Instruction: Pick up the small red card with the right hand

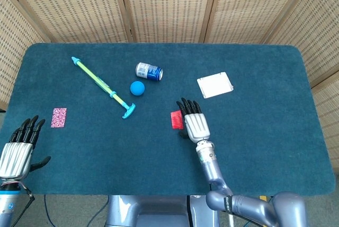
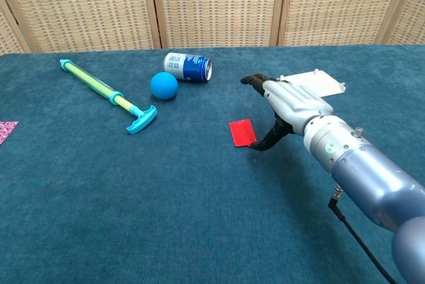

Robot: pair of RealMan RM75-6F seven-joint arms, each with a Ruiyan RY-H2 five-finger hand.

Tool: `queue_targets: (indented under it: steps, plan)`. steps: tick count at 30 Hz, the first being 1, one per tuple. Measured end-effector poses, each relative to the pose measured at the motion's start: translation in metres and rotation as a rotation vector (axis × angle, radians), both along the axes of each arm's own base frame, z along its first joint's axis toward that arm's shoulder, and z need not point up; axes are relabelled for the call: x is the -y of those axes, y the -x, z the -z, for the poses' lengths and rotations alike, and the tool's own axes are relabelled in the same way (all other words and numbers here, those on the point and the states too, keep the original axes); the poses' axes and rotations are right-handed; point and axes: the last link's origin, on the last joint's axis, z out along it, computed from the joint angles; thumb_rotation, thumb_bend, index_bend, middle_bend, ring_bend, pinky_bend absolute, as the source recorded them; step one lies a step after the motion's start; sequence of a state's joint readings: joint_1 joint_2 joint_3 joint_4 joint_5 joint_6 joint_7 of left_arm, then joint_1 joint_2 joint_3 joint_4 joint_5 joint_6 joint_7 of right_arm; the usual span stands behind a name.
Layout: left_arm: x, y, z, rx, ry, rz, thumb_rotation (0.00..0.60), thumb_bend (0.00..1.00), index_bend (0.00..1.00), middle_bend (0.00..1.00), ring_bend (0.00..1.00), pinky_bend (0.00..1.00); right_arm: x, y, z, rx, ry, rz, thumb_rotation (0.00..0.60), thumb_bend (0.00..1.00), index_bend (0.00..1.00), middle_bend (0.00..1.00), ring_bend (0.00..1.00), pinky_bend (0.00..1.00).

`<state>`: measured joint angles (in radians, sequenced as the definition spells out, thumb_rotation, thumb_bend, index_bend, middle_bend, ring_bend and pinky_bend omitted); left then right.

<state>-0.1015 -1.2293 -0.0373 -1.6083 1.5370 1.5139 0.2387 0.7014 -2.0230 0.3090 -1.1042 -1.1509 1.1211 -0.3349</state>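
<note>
At nine o'clock of my right hand (image 1: 194,122), open and empty, lies the red card (image 1: 176,119); I should slide the thumb under its edge.

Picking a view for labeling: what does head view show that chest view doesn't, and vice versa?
Head view only: the left robot hand, idle at the table's near left corner, and the whole patterned pink card.

Chest view only: the right robot hand's thumb reaching down beside the small red card, which lies flat.

Both: right robot hand, red card, blue ball, can, toy pump, white card.
</note>
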Motion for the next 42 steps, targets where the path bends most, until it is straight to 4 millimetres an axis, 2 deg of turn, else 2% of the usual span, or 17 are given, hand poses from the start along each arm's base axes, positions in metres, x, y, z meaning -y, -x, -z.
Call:
queue_targets:
  steps: [14,25,29,33,35,42]
  plan:
    - [-0.004,0.005,0.0,-0.001,-0.006,-0.021,0.6,0.09,0.0,0.0,0.0,0.16,0.009,0.001,0.023,-0.004,-0.043,0.029,0.6,0.32,0.06,0.0,0.0,0.0]
    - [-0.008,0.009,0.001,-0.007,-0.005,-0.038,0.6,0.09,0.0,0.0,0.0,0.16,0.019,0.002,0.032,-0.032,-0.041,0.03,0.6,0.34,0.07,0.0,0.0,0.0]
    - [-0.008,0.009,0.001,-0.007,-0.003,-0.04,0.6,0.09,0.0,0.0,0.0,0.16,0.024,0.003,0.034,-0.041,-0.028,0.033,0.6,0.38,0.14,0.0,0.0,0.0]
    - [-0.009,0.009,0.002,-0.007,-0.003,-0.039,0.6,0.09,0.0,0.0,0.0,0.16,0.026,0.005,0.035,-0.04,-0.017,0.032,0.6,0.39,0.33,0.0,0.0,0.0]
    - [-0.009,0.009,0.002,-0.007,-0.003,-0.039,0.6,0.09,0.0,0.0,0.0,0.16,0.026,0.005,0.036,-0.038,-0.013,0.032,0.6,0.38,0.38,0.0,0.0,0.0]
    - [-0.008,0.008,0.002,-0.005,-0.004,-0.034,0.6,0.09,0.0,0.0,0.0,0.16,0.026,0.007,0.036,-0.023,0.014,0.035,0.6,0.37,0.47,0.01,0.0,0.0]
